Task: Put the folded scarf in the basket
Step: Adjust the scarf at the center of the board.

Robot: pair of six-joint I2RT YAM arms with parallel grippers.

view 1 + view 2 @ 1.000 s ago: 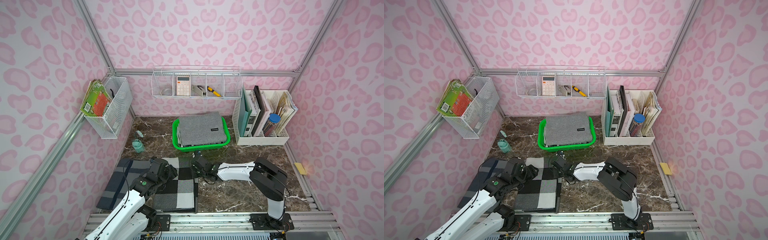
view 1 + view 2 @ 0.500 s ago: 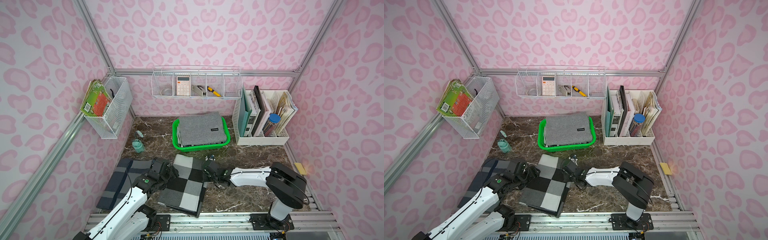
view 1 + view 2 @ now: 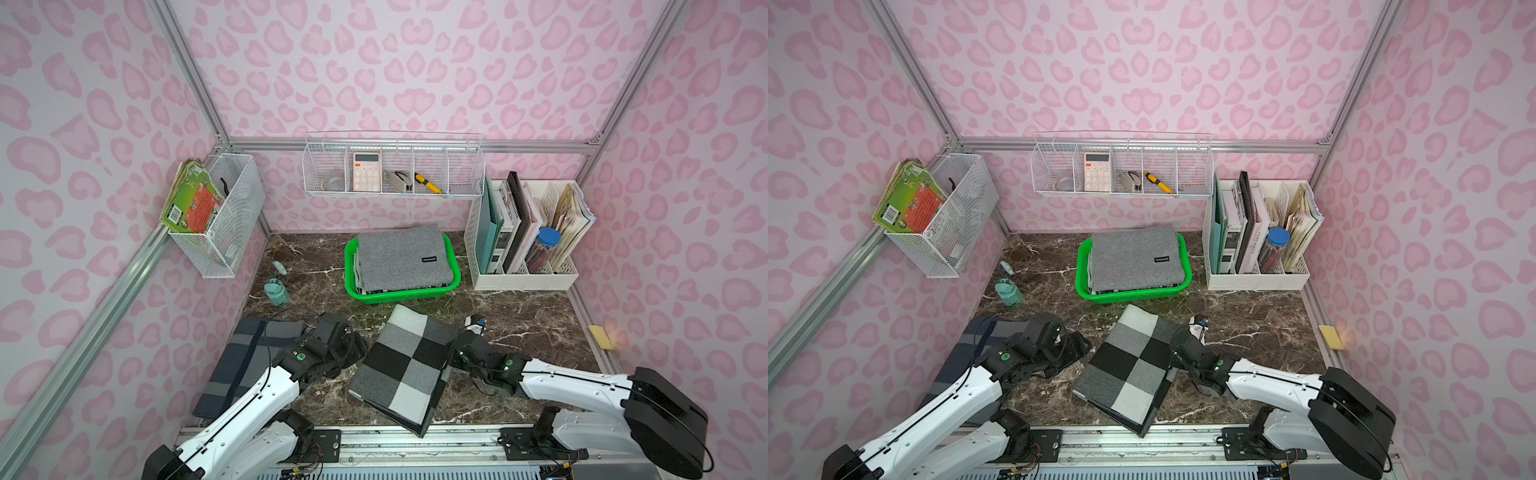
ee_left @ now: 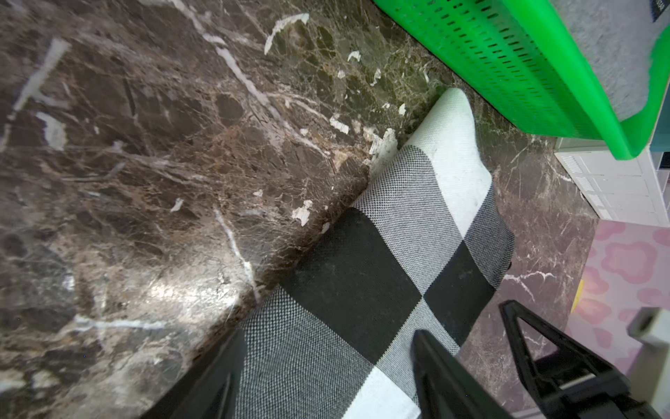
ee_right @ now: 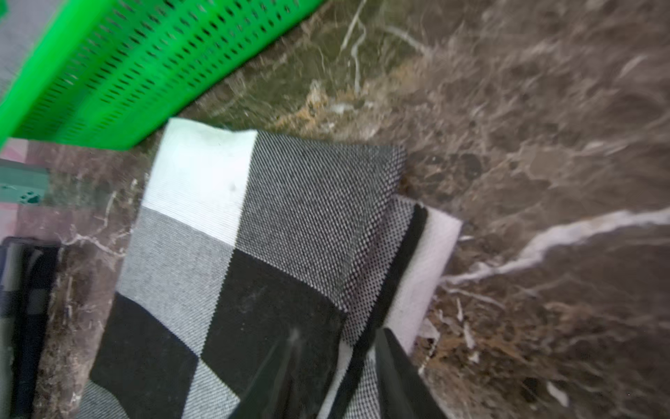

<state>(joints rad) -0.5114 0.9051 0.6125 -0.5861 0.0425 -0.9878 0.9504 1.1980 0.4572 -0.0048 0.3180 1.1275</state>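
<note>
Grasping stage: left end effector [image 4: 326, 344] gapes astride the scarf [image 3: 405, 365]. Whether the right end effector [image 5: 337, 337] grips, I cannot tell. Next: pinch, lift into basket [image 3: 399, 297].

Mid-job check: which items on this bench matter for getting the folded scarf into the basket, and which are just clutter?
Job:
checkered scarf
green basket, already holding a grey scarf
possibly the striped scarf, next

Clutter:
teal bottle
file organiser
wire rack
wire basket
yellow pad
</note>
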